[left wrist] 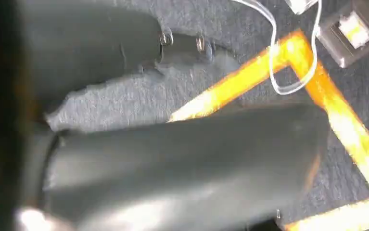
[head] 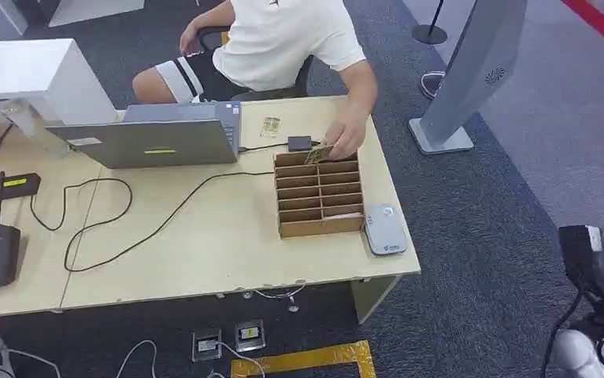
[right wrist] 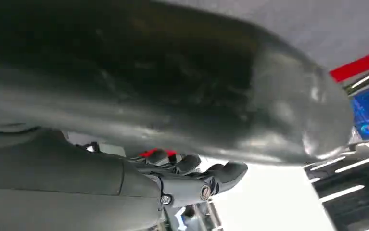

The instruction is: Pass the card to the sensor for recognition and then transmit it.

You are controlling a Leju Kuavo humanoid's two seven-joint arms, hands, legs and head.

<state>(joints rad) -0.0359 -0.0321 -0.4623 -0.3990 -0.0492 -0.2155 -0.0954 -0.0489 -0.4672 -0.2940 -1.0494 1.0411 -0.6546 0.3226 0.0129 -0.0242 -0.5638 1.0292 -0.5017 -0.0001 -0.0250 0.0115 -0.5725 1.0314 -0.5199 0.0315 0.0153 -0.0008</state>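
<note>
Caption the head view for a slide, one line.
Seated person's hand holds a card over the cardboard slot organizer, beside the laptop and grey card reader.

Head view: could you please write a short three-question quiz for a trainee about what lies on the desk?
1. True or false: a person's hand is at the far end of the cardboard box.
2. Where does the grey sensor lie? A) on the laptop; B) on the table, by the box's near right corner; C) on the floor.
3. Fill in: a middle wall splits the box into ___ columns of compartments.

Key: 1 true; 2 B; 3 two.
</note>
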